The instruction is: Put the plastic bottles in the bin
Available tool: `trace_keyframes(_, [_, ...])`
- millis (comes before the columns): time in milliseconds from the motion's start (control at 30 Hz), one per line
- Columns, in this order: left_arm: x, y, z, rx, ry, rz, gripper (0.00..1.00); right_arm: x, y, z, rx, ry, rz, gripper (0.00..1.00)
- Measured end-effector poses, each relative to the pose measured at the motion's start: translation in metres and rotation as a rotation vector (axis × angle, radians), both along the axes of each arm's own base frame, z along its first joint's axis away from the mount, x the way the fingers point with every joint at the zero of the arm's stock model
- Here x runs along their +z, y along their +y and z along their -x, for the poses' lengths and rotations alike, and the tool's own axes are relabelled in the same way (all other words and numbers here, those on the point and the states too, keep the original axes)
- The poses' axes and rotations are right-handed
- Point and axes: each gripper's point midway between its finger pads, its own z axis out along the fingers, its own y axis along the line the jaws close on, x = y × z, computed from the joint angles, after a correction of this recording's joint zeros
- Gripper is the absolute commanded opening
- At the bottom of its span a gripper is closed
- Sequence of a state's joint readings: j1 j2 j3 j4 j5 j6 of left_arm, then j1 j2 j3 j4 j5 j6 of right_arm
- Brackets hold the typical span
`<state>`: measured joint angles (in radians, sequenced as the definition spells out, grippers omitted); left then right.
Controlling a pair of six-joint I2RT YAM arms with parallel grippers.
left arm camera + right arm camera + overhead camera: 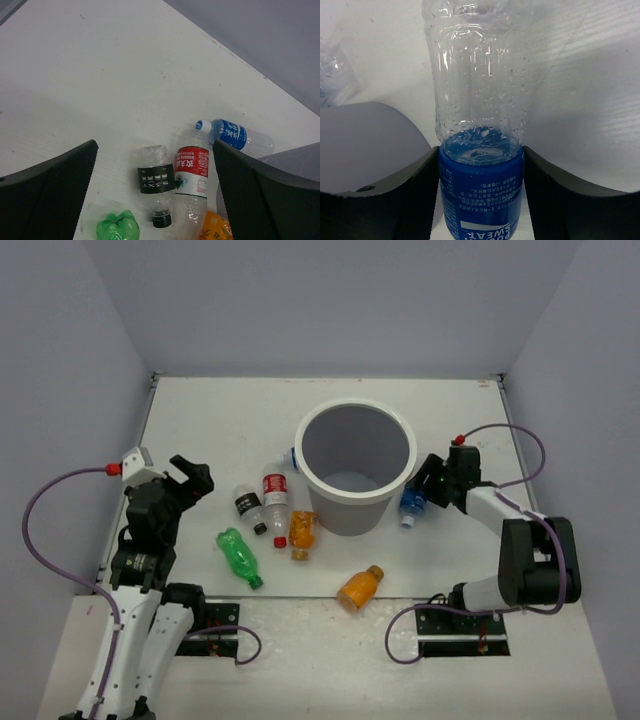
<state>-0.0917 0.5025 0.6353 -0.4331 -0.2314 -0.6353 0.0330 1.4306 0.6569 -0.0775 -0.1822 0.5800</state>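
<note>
Blue-label bottle [479, 100] pinched in right end effector [480, 165], just beside bin [345, 518]

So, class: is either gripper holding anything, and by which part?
The right gripper grips a blue-labelled bottle by its labelled section, fingers either side. The left gripper holds nothing.

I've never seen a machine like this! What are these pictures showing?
This is a robot with two arms, each ending in a two-finger gripper. One picture looks down from above; the other two come from wrist cameras. On the white table stands a round light-grey plastic bin. Near it lie a green plastic bottle, two orange plastic bottles and clear plastic bottles with red and black labels. The left gripper is open. The right gripper pinches a clear plastic bottle with a blue label.
</note>
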Motion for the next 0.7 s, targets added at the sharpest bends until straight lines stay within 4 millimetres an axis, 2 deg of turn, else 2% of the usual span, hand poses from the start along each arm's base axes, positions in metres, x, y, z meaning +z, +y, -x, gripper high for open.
trace_keyframes(67, [0.000, -0.002, -0.001, -0.008, 0.000, 0.002, 1.00, 0.002, 0.002, -0.006, 0.003, -0.009, -0.009, 0.16])
trace_keyframes(100, [0.000, -0.003, -0.001, -0.013, 0.000, 0.004, 1.00, 0.004, 0.003, -0.009, 0.005, -0.014, -0.011, 0.13])
trace_keyframes(233, [-0.001, -0.006, -0.002, -0.031, 0.001, 0.009, 1.00, 0.025, -0.005, -0.011, -0.019, -0.053, 0.031, 0.09])
trace_keyframes(300, [-0.002, -0.007, -0.003, -0.035, 0.000, 0.011, 1.00, 0.053, -0.013, -0.011, -0.035, -0.116, 0.069, 0.09])
trace_keyframes(400, [-0.003, -0.008, -0.003, -0.039, 0.001, 0.013, 1.00, 0.117, -0.028, -0.007, -0.081, -0.263, 0.140, 0.09])
trace_keyframes(533, [-0.004, -0.009, -0.003, -0.042, -0.001, 0.021, 1.00, 0.247, -0.043, 0.008, -0.142, -0.578, 0.192, 0.09])
trace_keyframes(633, [-0.008, -0.010, -0.003, -0.049, 0.008, 0.024, 1.00, 0.329, -0.040, 0.030, -0.135, -0.775, 0.186, 0.12])
trace_keyframes(700, [-0.011, -0.011, -0.003, -0.054, 0.015, 0.025, 1.00, 0.370, -0.030, 0.041, -0.098, -0.874, 0.169, 0.12])
